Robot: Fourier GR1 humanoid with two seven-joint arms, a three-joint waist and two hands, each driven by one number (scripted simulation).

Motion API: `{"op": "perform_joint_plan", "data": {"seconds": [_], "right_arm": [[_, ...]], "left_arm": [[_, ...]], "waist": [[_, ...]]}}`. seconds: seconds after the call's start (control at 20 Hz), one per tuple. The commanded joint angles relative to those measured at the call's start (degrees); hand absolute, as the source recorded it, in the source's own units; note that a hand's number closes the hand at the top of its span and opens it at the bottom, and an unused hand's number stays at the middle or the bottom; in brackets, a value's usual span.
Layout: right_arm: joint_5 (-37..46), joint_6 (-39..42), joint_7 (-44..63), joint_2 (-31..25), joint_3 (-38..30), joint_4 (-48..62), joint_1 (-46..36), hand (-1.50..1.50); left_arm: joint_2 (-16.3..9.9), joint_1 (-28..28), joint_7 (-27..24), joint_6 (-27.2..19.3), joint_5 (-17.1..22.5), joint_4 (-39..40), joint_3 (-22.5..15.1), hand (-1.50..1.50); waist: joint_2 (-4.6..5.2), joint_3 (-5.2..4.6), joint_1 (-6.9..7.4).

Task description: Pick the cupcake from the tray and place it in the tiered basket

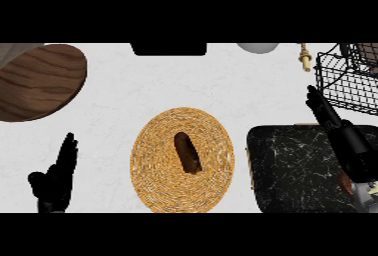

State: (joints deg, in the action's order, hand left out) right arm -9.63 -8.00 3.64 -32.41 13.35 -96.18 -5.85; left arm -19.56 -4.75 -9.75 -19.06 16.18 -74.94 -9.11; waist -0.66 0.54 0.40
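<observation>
Over the black marble tray (pixel 295 170) at right, the right robot hand (pixel 325 112) is stretched toward the wire tiered basket (pixel 343 82), fingers straight, holding nothing visible. Its fingertips sit just short of the basket's lower rim. Cupcake: can't pick it out for certain; a small brown shape (pixel 345 184) shows by the forearm on the tray. Left robot hand (pixel 59 172) rests open at lower left, fingers up. Centre of the white worktop (pixel 184 80): woven mat (pixel 159 160) with a dark brown oblong item (pixel 187 152) on it. Wooden board (pixel 37 80) at upper left.
</observation>
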Motion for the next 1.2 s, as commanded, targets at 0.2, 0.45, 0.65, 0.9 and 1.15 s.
{"op": "perform_joint_plan", "data": {"seconds": [0.2, 0.45, 0.65, 0.9, 1.15], "right_arm": [[-27.42, 23.23, -7.64, 5.20, -4.15, -0.06, -5.81, 1.50], [-41.69, 34.91, -1.80, 5.13, -4.61, 8.22, -2.36, -1.50], [-52.70, 50.91, -0.60, 1.51, -4.77, 10.45, -2.38, -1.50], [-61.35, 68.50, -0.38, -10.96, -12.13, 16.80, -5.77, -1.50], [-52.63, 82.54, -1.53, -22.11, -20.71, 17.86, -10.85, -1.50]], "left_arm": [[0.09, 4.61, -3.11, -0.42, -3.76, -8.98, -3.27, 0.00], [1.62, 7.22, -2.05, 0.21, -4.57, -10.19, -5.89, 0.00], [1.33, 9.47, -0.14, -0.15, -5.06, -10.69, -5.96, 0.00], [2.35, 10.61, 1.92, -0.42, -5.25, -11.20, -7.16, 0.00], [2.21, 12.54, 3.83, -1.68, -6.44, -11.62, -7.21, 0.00]], "waist": [[0.91, 0.63, 0.29], [2.55, 0.52, 0.44], [2.23, 0.42, 0.33], [1.93, 0.13, 0.45], [1.14, 0.18, -0.48]]}}
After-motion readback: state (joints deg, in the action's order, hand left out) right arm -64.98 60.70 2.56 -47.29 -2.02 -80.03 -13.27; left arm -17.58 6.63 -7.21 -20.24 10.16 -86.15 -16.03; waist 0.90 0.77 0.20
